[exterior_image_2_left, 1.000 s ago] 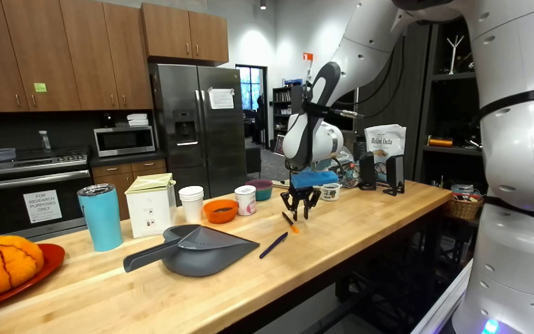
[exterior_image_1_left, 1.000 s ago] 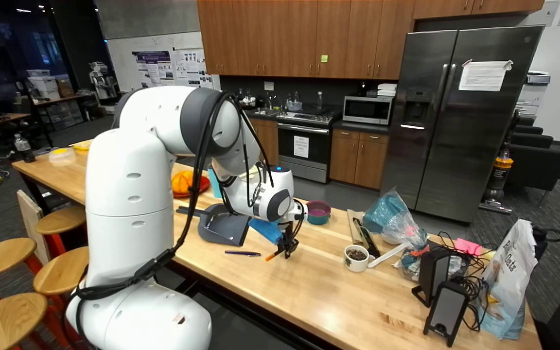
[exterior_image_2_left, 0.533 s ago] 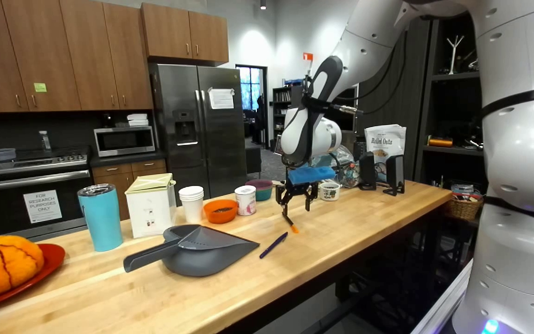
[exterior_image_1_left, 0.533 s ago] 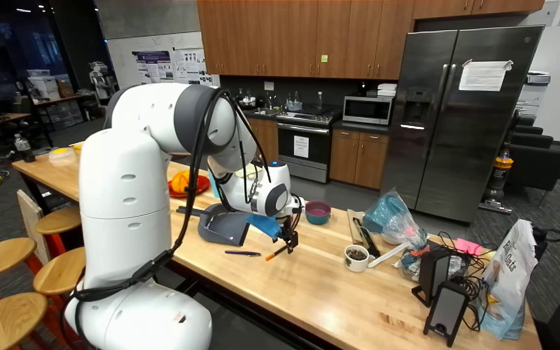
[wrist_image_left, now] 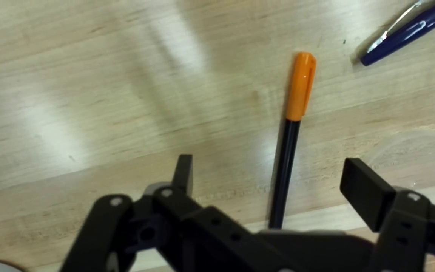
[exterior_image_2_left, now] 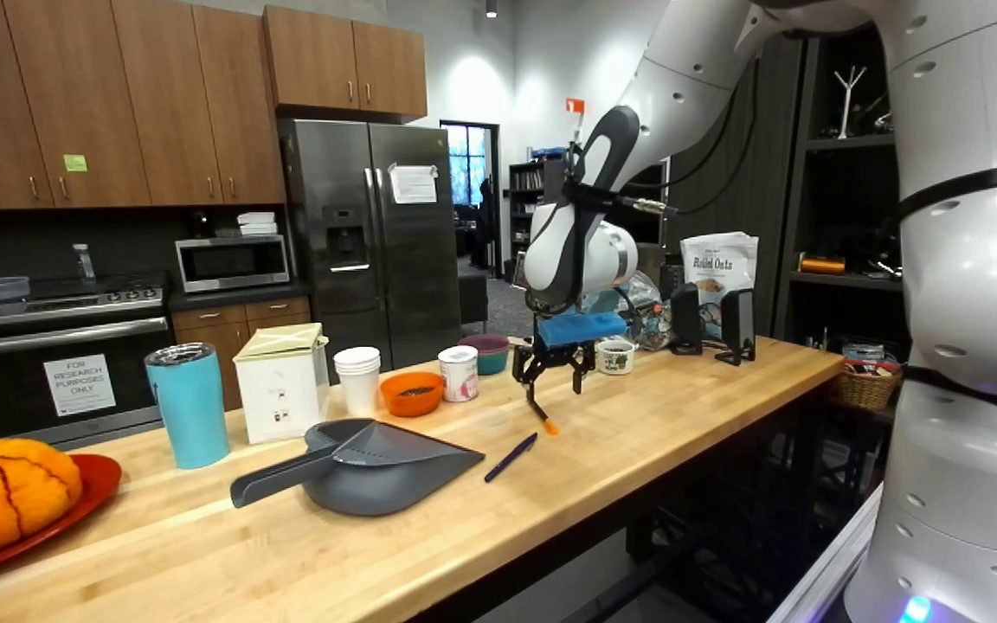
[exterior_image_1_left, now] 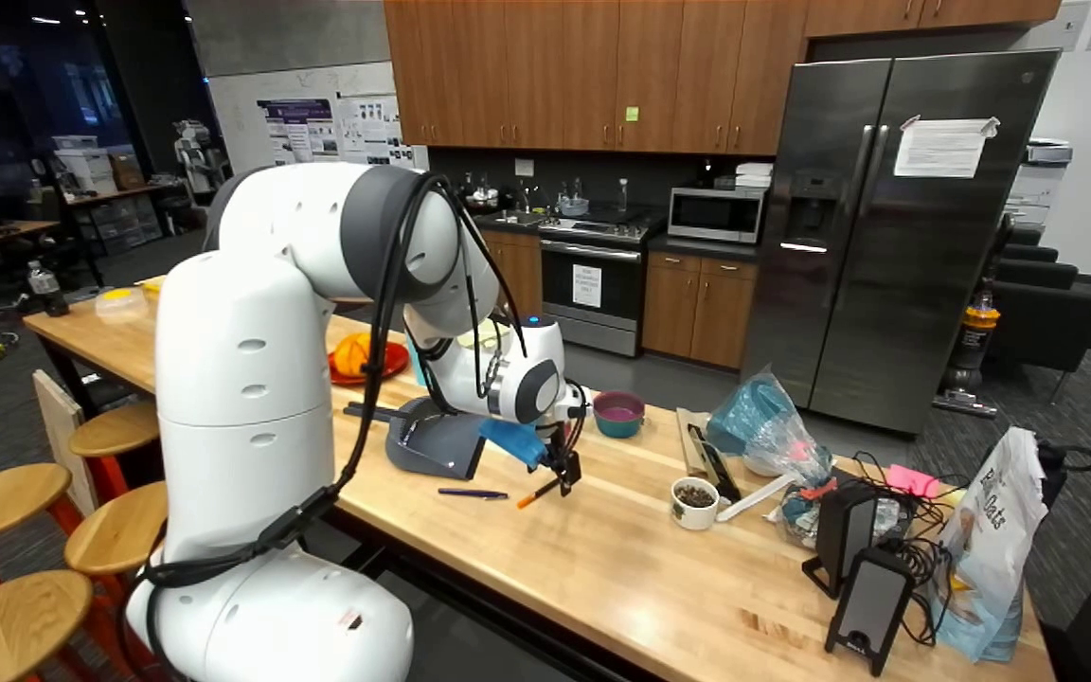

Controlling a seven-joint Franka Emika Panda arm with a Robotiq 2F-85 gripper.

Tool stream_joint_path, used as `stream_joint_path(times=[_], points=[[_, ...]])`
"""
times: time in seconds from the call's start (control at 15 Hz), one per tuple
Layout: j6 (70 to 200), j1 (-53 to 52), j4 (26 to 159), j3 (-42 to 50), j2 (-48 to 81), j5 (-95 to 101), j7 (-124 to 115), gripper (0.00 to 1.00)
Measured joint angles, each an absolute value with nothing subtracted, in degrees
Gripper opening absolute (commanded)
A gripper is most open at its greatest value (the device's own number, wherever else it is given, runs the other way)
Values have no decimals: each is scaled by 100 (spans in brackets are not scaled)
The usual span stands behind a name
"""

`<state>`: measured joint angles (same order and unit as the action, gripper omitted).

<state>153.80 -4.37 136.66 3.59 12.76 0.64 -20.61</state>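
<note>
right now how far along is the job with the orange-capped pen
Done: the open gripper is over the orange-capped pen, which runs between the spread fingers in the wrist view. In hand: the grasp, not yet made; the pen lies on the table. Left: probably closing and lifting, since neither finger touches it.

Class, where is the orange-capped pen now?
In the wrist view, the orange-capped pen lies right of centre, framed by the open end effector, left of the navy pen.

A black-barrelled pen [wrist_image_left: 290, 140], its orange cap [wrist_image_left: 300, 87] on, lies flat on the pale wooden tabletop [wrist_image_left: 100, 124].
</note>
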Motion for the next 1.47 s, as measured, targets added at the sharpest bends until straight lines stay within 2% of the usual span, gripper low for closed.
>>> stream_joint_path(times=[0.33,0.4,0.47,0.6,1.07,1.2,1.47], points=[[15380,-411,13704,359,1335,63,-2027,100],[15380,-406,13712,360,1351,62,-2016,75],[15380,-400,13718,359,1369,62,-2005,74],[15380,-393,13720,359,1407,62,-1982,61],[15384,-390,13708,360,1448,61,-1970,6],[15384,-390,13709,360,1463,60,-1970,0],[15384,-389,13709,360,1470,60,-1970,0]])
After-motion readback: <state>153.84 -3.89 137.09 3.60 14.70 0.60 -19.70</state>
